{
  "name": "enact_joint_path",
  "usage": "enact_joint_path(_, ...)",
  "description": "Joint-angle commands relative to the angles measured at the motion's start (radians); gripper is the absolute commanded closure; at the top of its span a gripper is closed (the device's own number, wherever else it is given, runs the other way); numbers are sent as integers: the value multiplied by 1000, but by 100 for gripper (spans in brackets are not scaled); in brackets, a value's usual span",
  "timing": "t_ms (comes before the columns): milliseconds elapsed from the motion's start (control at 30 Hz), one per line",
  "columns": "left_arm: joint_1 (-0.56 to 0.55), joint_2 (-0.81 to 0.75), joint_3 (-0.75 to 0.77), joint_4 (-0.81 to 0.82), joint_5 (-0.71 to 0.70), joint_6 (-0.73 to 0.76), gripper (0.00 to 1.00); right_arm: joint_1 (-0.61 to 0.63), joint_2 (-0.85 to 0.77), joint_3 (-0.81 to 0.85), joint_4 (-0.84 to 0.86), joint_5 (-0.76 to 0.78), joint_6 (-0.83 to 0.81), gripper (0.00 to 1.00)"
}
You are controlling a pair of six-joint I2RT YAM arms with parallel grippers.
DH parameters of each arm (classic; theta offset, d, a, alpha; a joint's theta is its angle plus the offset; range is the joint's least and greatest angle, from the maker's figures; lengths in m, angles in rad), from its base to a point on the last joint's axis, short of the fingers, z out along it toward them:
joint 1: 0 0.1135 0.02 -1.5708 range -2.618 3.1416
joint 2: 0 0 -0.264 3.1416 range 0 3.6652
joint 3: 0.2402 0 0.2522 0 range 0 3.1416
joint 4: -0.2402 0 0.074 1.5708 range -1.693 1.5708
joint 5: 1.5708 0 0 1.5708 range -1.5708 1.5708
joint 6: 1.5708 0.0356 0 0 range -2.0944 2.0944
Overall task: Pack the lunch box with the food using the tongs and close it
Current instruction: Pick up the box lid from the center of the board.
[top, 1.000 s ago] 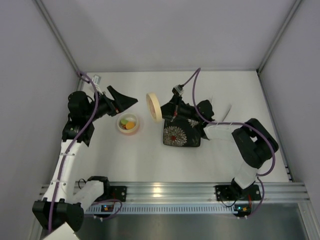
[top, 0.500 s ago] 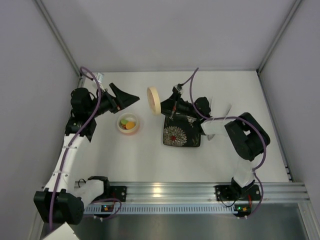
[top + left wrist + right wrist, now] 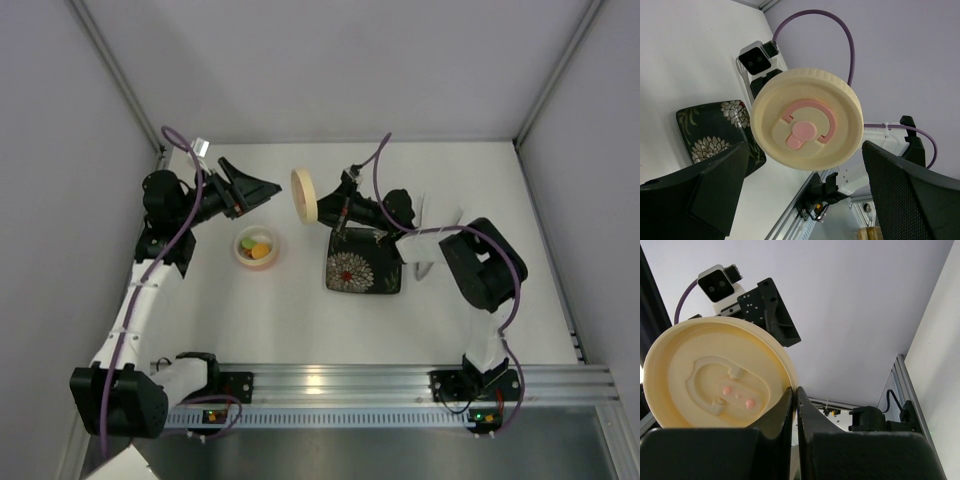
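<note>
The right gripper [image 3: 325,207] is closed tightly on the rim of the cream lid [image 3: 303,195]. It holds the lid in the air, standing on its edge. In the right wrist view the two fingers [image 3: 782,410] are almost together, and the lid's edge is pinched between them at the lower right of the disc [image 3: 715,375]. The inner side of the lid, with a raised oval shape and small pink dots, faces this camera.

The left gripper [image 3: 248,180] has its jaws spread wide and holds nothing. In the left wrist view the outer side of the lid [image 3: 807,125], with a pink ring mark in the middle, is seen between the two dark fingers [image 3: 700,190], without touching them. In the top view the lid is at about 3 o'clock from the left gripper, near it but apart.

The lunch box [image 3: 240,258] stands on the white table [image 3: 300,320], at about 5 o'clock from the left gripper and at about 7 o'clock from the lid. It is uncovered, and the food [image 3: 258,246] lies inside: orange, green and pale pieces close together. No gripper touches the lunch box.

The black floral plate [image 3: 363,272] lies at about 3 o'clock from the lunch box, well apart from it, under the right arm's wrist.
</note>
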Motion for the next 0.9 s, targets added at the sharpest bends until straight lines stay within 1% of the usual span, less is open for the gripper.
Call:
enact_joint_path(0, -8, 14, 14, 95, 21, -30, 1, -17, 16, 59, 239, 2, -5, 100)
enact_joint_path(133, -20, 24, 20, 90, 7, -2, 1, -17, 21, 60, 227, -3, 21, 100)
enact_joint_path(167, -30, 27, 22, 81, -4, 7, 1, -17, 23, 48, 228, 2, 50, 100)
enact_joint_path(233, -46, 27, 25, 66, -20, 56, 1, -17, 29, 36, 280, 23, 99, 100)
enact_joint_path(267, -71, 25, 28, 44, -49, 76, 1, -15, 33, 24, 306, 33, 160, 100)
enact_joint_path(367, -128, 22, 28, 18, -99, 148, 1, -12, 41, 2, 351, 51, 228, 100)
enact_joint_path(433, -154, 21, 23, 6, -146, 189, 1, -11, 17, -10, 336, 54, 217, 100)
enact_joint_path(533, -178, 24, 10, 9, -177, 220, 1, -9, -28, -33, 256, 54, 177, 100)
enact_joint_path(700, -186, 18, -16, 14, -221, 258, 3, 5, -52, -42, 258, 66, 193, 100)
enact_joint_path(867, -189, 13, -16, -16, -249, 283, 4, 9, -76, -53, 248, 83, 205, 100)
